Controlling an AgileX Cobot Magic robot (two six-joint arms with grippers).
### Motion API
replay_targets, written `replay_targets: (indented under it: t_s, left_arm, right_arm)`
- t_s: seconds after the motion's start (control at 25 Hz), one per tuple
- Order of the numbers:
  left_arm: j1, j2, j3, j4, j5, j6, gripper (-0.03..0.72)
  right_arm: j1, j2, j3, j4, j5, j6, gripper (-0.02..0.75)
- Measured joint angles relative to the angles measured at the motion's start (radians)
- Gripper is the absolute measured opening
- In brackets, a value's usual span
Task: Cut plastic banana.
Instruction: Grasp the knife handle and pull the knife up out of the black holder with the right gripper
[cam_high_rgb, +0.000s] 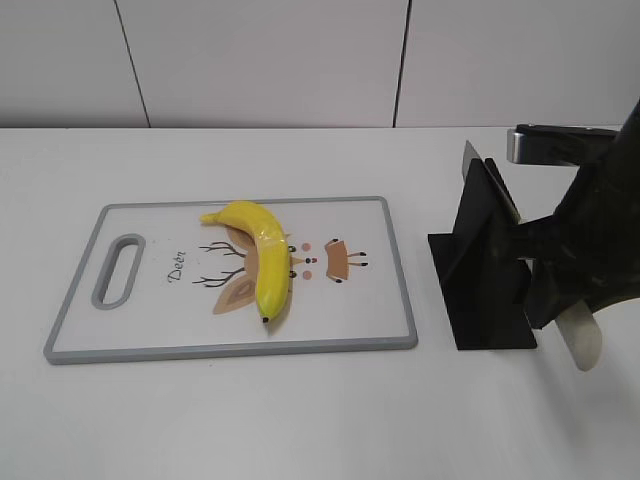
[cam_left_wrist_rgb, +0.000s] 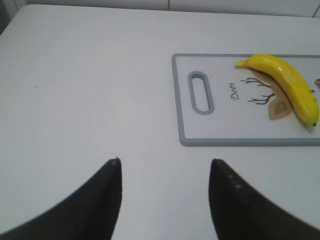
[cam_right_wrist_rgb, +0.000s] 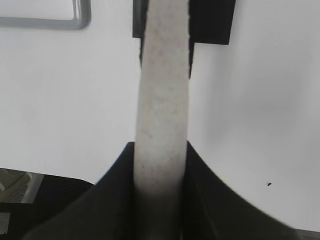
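Note:
A yellow plastic banana (cam_high_rgb: 262, 258) lies on the white cutting board (cam_high_rgb: 150, 320) with a grey rim; it also shows in the left wrist view (cam_left_wrist_rgb: 290, 85) on the board (cam_left_wrist_rgb: 220, 127). My right gripper (cam_high_rgb: 556, 285) is shut on the cream handle (cam_high_rgb: 582, 342) of a knife whose grey blade (cam_high_rgb: 492, 188) rests in a black stand (cam_high_rgb: 478, 290). In the right wrist view the handle (cam_right_wrist_rgb: 162, 95) runs up from between the fingers (cam_right_wrist_rgb: 160, 150) toward the stand (cam_right_wrist_rgb: 212, 22). My left gripper (cam_left_wrist_rgb: 165, 167) is open and empty over bare table, left of and below the board.
The board has a handle slot (cam_high_rgb: 118, 270) at its left end and a deer drawing under the banana. The board's corner (cam_right_wrist_rgb: 77, 22) shows at the top left of the right wrist view. A white tiled wall (cam_high_rgb: 270, 60) stands behind the table.

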Motion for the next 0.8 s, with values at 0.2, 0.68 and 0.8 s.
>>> replay_targets:
  t_s: [0.2, 0.68, 0.8]
  left_arm:
    - [0.0, 0.0, 0.0, 0.0, 0.0, 0.0, 0.515]
    - [0.0, 0.0, 0.0, 0.0, 0.0, 0.0, 0.506]
    - [0.0, 0.0, 0.0, 0.0, 0.0, 0.0, 0.506]
  right_arm:
    - [0.0, -0.091, 0.001, -0.002, -0.006, 0.029, 0.174]
    - [0.001, -0.295, 0.001, -0.023, -0.016, 0.037, 0.169]
    - [0.001, -0.306, -0.001, -0.031, -0.02, 0.032, 0.169]
